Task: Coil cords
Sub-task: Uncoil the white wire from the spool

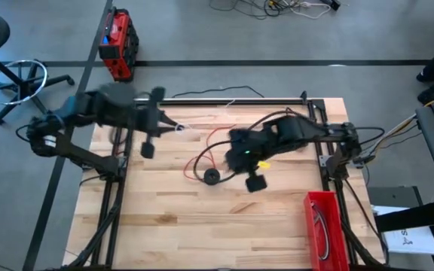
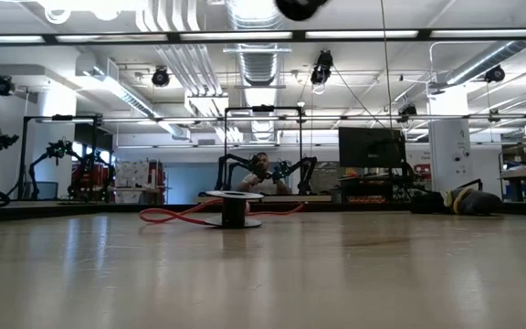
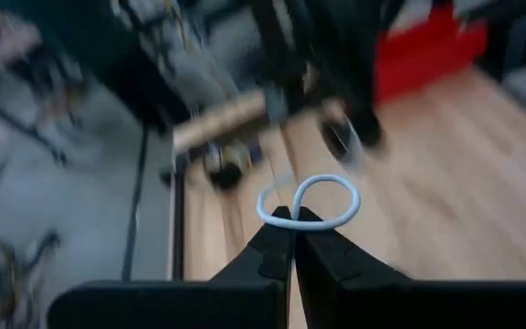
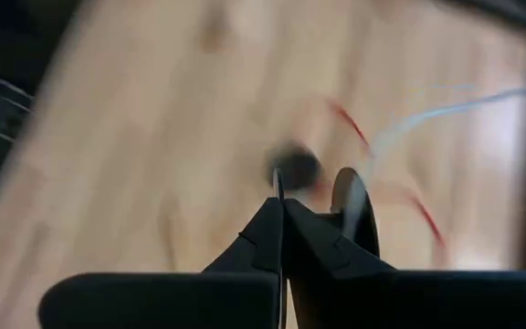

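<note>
My left gripper (image 1: 176,127) (image 3: 292,217) hovers over the table's far left part, shut on a thin white cord (image 3: 322,183) whose small loop sticks out past the fingertips. A red cord (image 1: 202,156) (image 2: 181,216) lies in a loose loop on the table's middle, beside a small black spool (image 1: 212,177) (image 2: 234,208) standing on its flat base. My right gripper (image 1: 236,150) (image 4: 281,206) is shut above the red cord and the spool. A thin black cord (image 1: 217,95) runs along the table's far edge. My left gripper pinches the white cord between its two fingertips at the spot where the small loop crosses itself (image 3: 286,216). The loop stands out beyond the fingers, clear of the table. My right gripper shows a thin dark line at its shut fingertips (image 4: 278,187); I cannot tell whether it touches a cord.
A red bin (image 1: 315,203) holding coiled cords stands at the table's near right corner. Black frame posts rise at the table's left and right edges. A red toolbox (image 1: 117,41) and an office chair (image 1: 17,79) sit on the floor beyond the far left.
</note>
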